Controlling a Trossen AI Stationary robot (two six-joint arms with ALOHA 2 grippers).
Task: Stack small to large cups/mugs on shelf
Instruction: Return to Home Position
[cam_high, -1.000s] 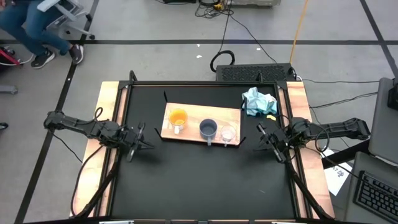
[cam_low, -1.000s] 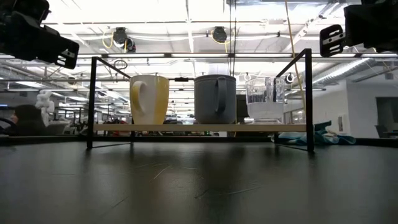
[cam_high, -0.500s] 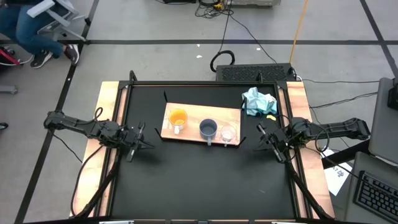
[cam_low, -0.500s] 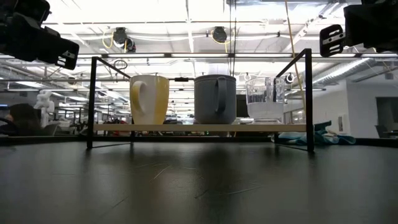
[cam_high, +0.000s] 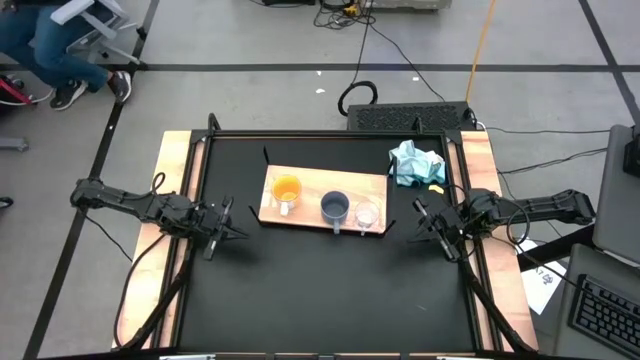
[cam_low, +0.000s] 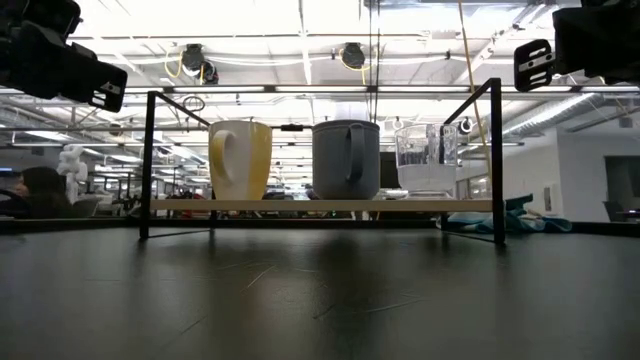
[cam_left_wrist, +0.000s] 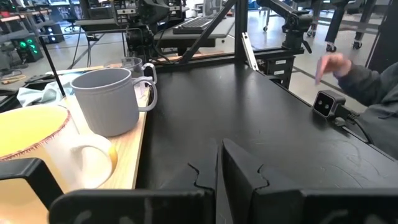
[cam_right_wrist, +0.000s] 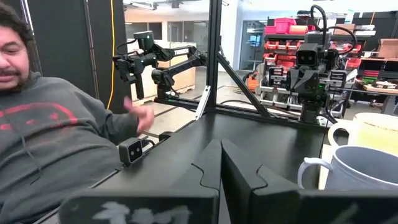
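Left of the shelf (cam_high: 312, 186), the left tool (cam_high: 230, 232) hangs above the table (cam_high: 320, 295), its fingers closed on nothing. On the shelf stand in a row the orange mug (cam_high: 286, 189), the blue-grey mug (cam_high: 335, 208) and the clear glass cup (cam_high: 367, 214). Right of the shelf, the right tool (cam_high: 421, 227) is also closed and empty.

Glass cup (cam_left_wrist: 132, 63) mostly hidden behind grey mug (cam_left_wrist: 107, 101)

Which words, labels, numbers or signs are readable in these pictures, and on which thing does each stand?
No text is readable.
Red print on the person's grey sweatshirt: a blurred shape, no letters readable.
Dark marks on the white paper beside the table: too small to read.
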